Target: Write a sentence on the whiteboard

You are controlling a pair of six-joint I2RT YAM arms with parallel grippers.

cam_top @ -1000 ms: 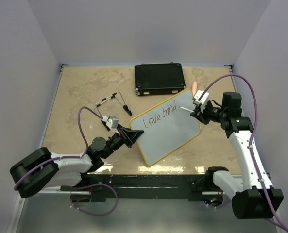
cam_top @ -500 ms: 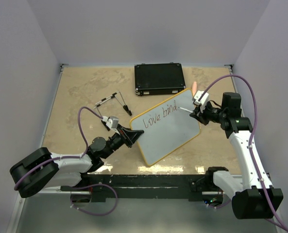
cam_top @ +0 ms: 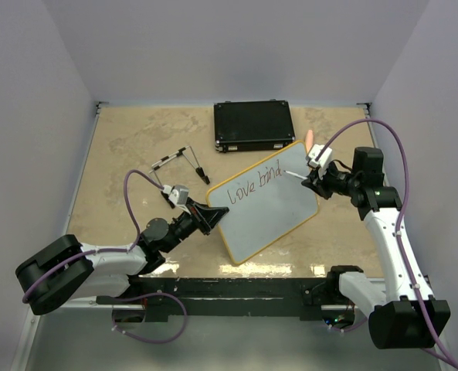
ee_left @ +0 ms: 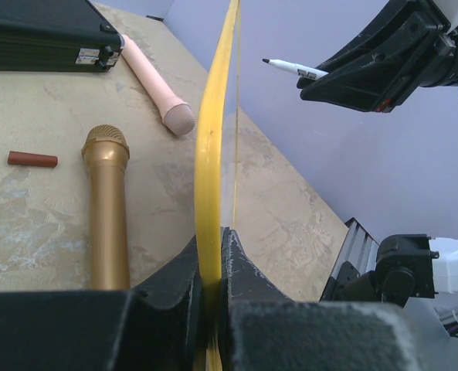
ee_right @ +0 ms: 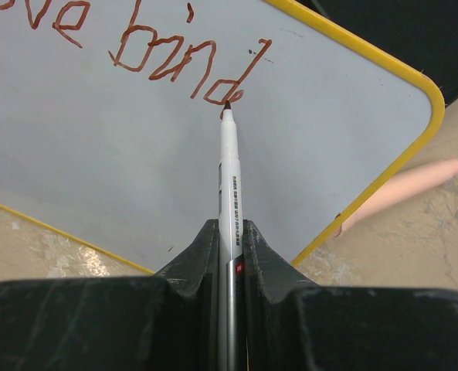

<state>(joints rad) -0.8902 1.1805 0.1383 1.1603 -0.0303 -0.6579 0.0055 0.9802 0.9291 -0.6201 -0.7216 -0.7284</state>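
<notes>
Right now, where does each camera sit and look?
Top: high behind the robot, looking down at table, both arms, whiteboard.
Left wrist: on the left gripper, looking along the whiteboard's yellow edge; fingers show.
Right wrist: on the right gripper, looking down the marker at the writing; fingers show.
Shared: all three see the whiteboard.

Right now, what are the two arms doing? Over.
Left gripper shut on yellow-framed whiteboard edge. Right gripper shut on white marker, tip by handwritten "love bind". Face unobstructed.
</notes>
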